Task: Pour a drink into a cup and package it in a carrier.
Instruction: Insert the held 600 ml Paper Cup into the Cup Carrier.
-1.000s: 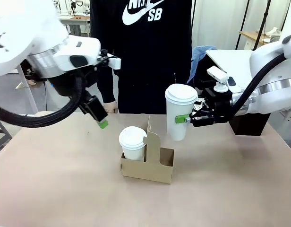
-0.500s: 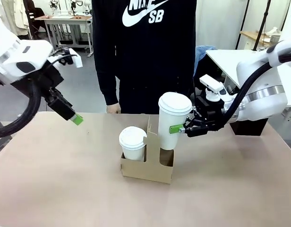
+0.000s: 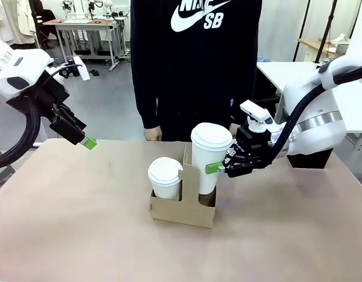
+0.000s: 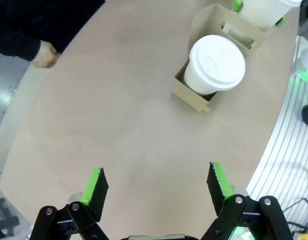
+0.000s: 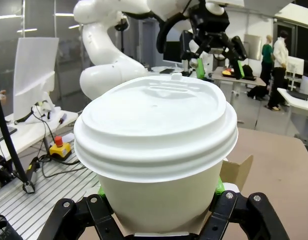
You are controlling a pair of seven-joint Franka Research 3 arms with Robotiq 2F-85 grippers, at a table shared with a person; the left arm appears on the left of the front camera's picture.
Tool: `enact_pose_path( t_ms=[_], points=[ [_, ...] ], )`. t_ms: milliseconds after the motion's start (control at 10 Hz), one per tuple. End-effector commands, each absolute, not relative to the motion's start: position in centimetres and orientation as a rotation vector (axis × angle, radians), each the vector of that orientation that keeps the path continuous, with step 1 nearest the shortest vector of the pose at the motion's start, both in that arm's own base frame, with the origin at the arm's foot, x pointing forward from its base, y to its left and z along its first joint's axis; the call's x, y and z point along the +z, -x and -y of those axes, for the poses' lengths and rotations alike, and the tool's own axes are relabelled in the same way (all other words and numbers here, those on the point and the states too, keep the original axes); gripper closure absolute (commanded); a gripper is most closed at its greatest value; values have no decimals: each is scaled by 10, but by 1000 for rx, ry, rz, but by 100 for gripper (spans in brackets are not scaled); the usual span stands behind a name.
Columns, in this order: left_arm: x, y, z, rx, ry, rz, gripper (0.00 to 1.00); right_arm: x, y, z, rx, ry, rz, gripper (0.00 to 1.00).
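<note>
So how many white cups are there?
2. The shorter lidded cup sits in the left hole of the carrier. The taller lidded cup is gripped by the right tool, low over the carrier's right hole. None seems hidden.

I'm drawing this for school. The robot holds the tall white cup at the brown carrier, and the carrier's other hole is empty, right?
Not empty. The front view shows a shorter white cup with a lid already sitting in the other hole. The rest holds: the right gripper grips the tall white cup at the brown carrier.
</note>
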State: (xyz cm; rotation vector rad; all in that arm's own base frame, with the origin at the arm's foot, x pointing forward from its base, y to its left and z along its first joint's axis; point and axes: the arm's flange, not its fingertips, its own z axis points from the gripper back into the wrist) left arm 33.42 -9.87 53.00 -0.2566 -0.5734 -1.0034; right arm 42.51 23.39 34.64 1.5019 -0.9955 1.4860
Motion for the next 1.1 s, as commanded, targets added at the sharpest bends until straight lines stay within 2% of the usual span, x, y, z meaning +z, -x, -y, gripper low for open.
enact_pose_path(
  t_ms=[0, 1000],
  points=[
    [533, -331, 101, -991, 261, 572, 0, 338, -437, -241, 1514, -1494, 981, 20],
    [533, -331, 101, -991, 261, 572, 0, 282, -454, -233, 1471, -1527, 844, 20]
  ],
)
